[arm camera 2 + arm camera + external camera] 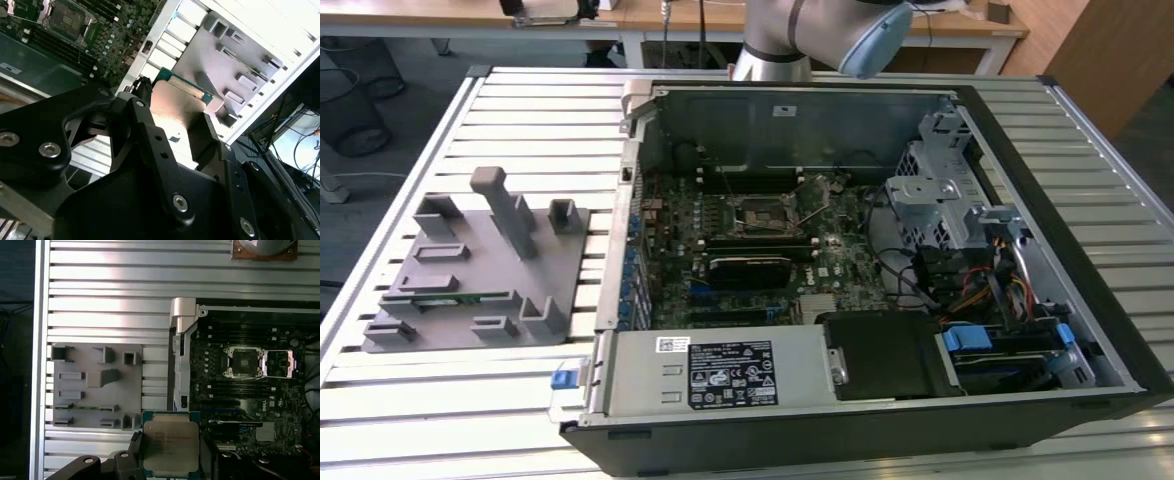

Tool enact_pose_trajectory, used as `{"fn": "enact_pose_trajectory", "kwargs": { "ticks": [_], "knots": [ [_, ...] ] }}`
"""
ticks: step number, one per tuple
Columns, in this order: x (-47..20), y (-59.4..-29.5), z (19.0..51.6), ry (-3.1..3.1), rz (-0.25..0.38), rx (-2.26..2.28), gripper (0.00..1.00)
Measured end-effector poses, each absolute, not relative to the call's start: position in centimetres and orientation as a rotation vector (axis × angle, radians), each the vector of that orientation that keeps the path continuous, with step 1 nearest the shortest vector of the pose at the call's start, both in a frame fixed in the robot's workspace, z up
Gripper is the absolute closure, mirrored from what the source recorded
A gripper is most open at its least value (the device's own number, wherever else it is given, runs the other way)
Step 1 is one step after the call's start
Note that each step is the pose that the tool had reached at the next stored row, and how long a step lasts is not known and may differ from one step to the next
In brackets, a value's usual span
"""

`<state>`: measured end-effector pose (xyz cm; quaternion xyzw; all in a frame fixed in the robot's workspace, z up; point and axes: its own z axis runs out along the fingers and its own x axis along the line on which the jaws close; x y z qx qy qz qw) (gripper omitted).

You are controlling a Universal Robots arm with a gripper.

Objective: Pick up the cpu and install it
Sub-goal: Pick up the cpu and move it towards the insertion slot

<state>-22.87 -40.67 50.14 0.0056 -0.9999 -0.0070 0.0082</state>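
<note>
**A:** Where is the cpu sitting right now?

**B:** It is hanging in the gripper (175, 100) — the two black fingers (152, 132) are clamping the cpu (171, 447) by opposite edges. Its silvery top is facing the first wrist view. It is floating in the air above the slatted table (110, 285).

**A:** And what is lying beyond it?

**B:** Past the chip, the grey parts tray (115, 390) is resting on the table, and a green memory stick (451, 297) is lying in one of its slots. The tray is sitting just beside the open computer case (854, 440), on the exterior view's left of it.

**A:** Going through the case, near to far?

**B:** A silver power-supply box (714, 370) is filling the near corner. A drive bay (987, 340) with blue tabs is sitting on the exterior view's right of it. Past them, the motherboard (841, 260) is lying flat. In its middle the socket (767, 213) is standing open with its metal frame swung aside — well apart from the cpu. At the far side, behind the case, the arm (787, 35) is standing.
</note>
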Motion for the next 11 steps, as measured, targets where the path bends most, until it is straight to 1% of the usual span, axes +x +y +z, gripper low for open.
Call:
{"fn": "enact_pose_trajectory", "kwargs": {
  "ticks": [11],
  "knots": [
    [-23.48,-40.67,50.1,-3.125,-0.022,0.018,0.46]
  ]
}}
